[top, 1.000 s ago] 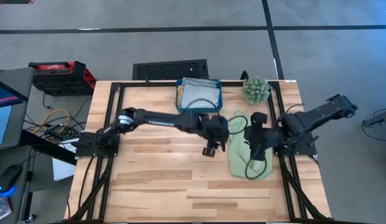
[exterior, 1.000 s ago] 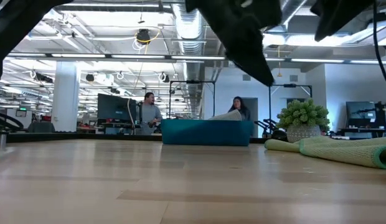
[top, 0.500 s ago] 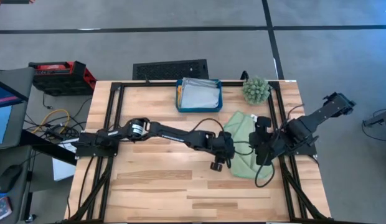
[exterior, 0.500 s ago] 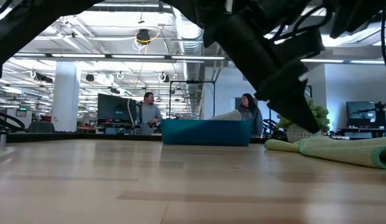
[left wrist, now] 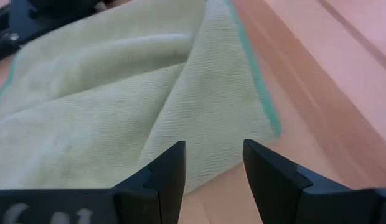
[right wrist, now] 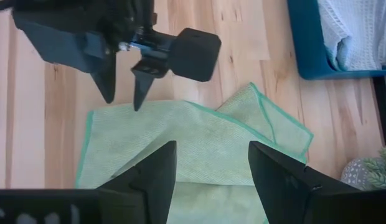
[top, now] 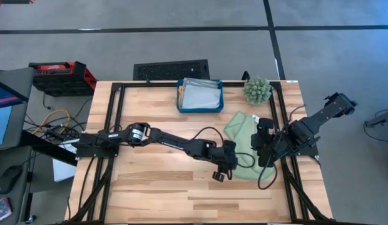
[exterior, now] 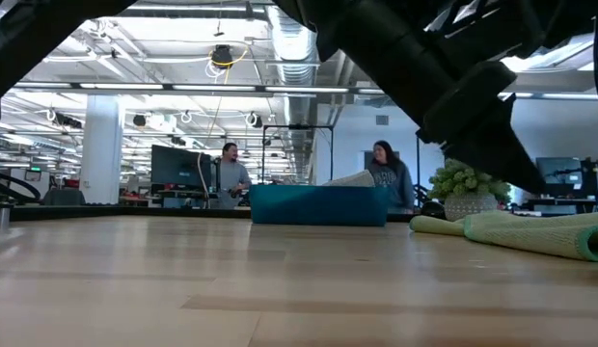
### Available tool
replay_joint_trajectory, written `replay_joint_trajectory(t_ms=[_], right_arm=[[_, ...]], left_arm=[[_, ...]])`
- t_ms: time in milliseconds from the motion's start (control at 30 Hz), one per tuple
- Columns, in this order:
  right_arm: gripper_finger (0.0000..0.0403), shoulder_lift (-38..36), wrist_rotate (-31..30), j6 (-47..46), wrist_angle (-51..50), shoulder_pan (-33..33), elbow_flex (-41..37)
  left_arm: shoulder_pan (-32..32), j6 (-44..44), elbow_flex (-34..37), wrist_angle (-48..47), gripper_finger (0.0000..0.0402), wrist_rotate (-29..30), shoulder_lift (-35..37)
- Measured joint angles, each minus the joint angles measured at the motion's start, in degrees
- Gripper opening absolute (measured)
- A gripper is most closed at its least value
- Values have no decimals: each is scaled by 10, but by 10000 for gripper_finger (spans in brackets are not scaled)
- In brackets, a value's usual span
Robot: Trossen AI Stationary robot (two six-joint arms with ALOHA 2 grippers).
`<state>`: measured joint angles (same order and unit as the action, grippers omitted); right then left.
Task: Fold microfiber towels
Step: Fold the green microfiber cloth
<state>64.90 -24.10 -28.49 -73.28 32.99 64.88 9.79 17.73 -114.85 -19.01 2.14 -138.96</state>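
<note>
The green towel [top: 244, 149] lies partly folded on the table [top: 156, 181], in front of the plant [top: 257, 90] and to the front right of the teal tray [top: 199, 107], which holds pale cloths [top: 200, 94]. The left gripper [top: 219, 175] hovers at the towel's front left corner, fingers [left wrist: 168, 171] apart and holding nothing. The right gripper [top: 264, 159] is over the towel's right edge, fingers [right wrist: 277, 171] spread, also empty. Two people [exterior: 231, 172] are in the room well behind the tray.
</note>
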Motion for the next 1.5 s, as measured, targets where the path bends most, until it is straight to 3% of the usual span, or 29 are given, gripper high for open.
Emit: replay_joint_trajectory(t_ms=[600, 900, 1333, 1500], right_arm=[[221, 0, 0, 0, 0, 0, 0], [221, 0, 1, -1, 2, 0, 0], [221, 0, 2, -1, 2, 0, 0], [221, 0, 2, -1, 2, 0, 0]], left_arm=[[-20, -11, 0, 37, 153, 3, 0], [-18, -9, 0, 58, 153, 7, -42], [-19, -55, -4, -59, 153, 11, -41], [-19, -85, -32, -157, 153, 7, -40]])
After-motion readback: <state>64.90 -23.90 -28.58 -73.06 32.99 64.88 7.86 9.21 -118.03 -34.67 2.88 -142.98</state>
